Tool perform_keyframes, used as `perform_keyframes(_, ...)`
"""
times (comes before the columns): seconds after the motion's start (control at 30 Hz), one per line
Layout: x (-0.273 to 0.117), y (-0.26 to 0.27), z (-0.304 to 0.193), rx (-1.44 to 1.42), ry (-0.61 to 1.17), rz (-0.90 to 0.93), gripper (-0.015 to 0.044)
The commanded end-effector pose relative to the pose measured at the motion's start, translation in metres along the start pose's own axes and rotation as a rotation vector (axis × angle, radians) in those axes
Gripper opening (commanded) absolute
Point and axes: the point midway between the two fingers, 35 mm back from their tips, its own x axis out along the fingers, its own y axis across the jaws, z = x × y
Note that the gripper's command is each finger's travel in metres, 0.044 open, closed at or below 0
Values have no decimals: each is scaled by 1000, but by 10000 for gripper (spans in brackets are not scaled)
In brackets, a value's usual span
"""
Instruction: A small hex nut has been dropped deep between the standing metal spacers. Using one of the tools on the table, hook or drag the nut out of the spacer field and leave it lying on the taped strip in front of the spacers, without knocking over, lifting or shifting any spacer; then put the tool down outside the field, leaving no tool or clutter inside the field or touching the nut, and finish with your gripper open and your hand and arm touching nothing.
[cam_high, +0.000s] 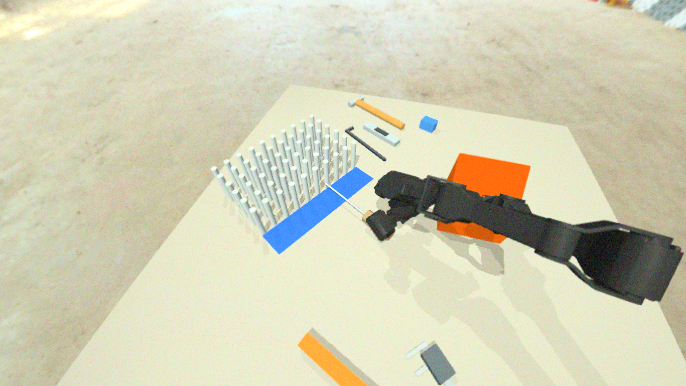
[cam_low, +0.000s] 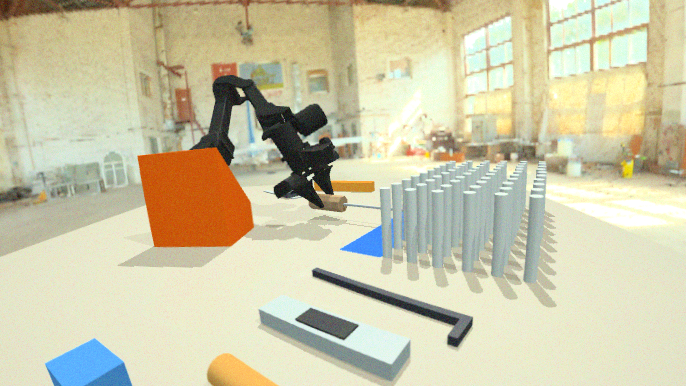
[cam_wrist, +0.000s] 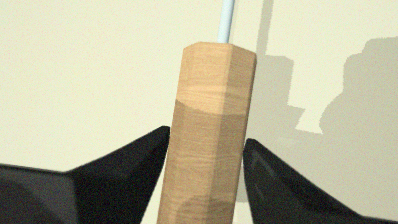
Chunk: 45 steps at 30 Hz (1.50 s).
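My gripper (cam_high: 376, 222) (cam_low: 326, 199) (cam_wrist: 207, 140) is shut on the wooden handle (cam_low: 338, 202) (cam_wrist: 215, 75) of a tool with a thin metal rod (cam_high: 350, 201) (cam_low: 363, 206) (cam_wrist: 226, 22). The tool is held above the table, and the rod passes over the blue taped strip (cam_high: 300, 225) (cam_low: 367, 242) toward the front row of spacers. Its far end is hidden or too small to tell, as is any contact with a spacer. The grey metal spacers (cam_high: 283, 195) (cam_low: 533, 240) stand upright in rows behind the strip. The hex nut cannot be made out in any view.
A black hooked bar (cam_high: 367, 145) (cam_low: 390, 297), a grey block with a dark inset (cam_high: 390, 137) (cam_low: 280, 307), a hammer (cam_high: 380, 114) and a blue cube (cam_high: 428, 124) (cam_low: 92, 365) lie beyond. An orange block (cam_high: 487, 175) (cam_low: 195, 200) stands beneath the arm. An orange bar (cam_high: 330, 362) (cam_low: 350, 186) lies nearer.
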Motion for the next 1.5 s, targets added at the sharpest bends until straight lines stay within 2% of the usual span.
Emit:
perform_keyframes(0.0,1,3,5,-10,-6,6,0)
perform_keyframes(1.47,9,5,24,-13,-6,8,0)
